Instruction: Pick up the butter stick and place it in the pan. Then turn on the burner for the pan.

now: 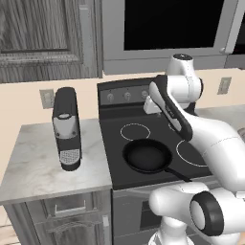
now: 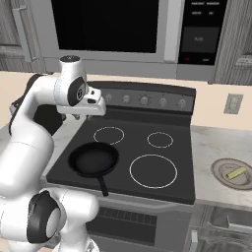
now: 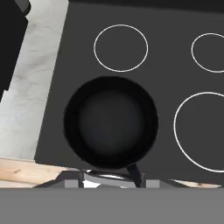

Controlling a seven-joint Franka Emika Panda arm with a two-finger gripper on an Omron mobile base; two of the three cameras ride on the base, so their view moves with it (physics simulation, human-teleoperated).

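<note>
I've got the butter stick (image 2: 236,173) on the right base view: a pale yellow bar lying on a small round grey plate (image 2: 220,175) on the counter (image 2: 216,142) to the right of the stove. That puts it well apart from my hand, far off to the hand's right and lower than it, with the whole cooktop in between.

The pan (image 3: 110,127) sits right under me. Looking down from the hand, it lies below the wrist on the front left burner, black and shallow with nothing in it, its handle (image 2: 102,184) pointing back toward the stove's front edge. Beyond it is the rear left ring (image 3: 120,47); to the right are the big front right ring (image 3: 183,144) and a smaller rear one (image 3: 208,52).

The gripper (image 2: 91,114) hangs high above the front left part of the cooktop, pointing down. I can't make out the finger tips well enough to tell how far apart they stand, and I can't see anything between them.

Off to the hand's left, on the pale counter (image 1: 38,158), stands a dark coffee machine (image 1: 67,127). Above the stove hangs the microwave (image 2: 108,24) with its dark door.
</note>
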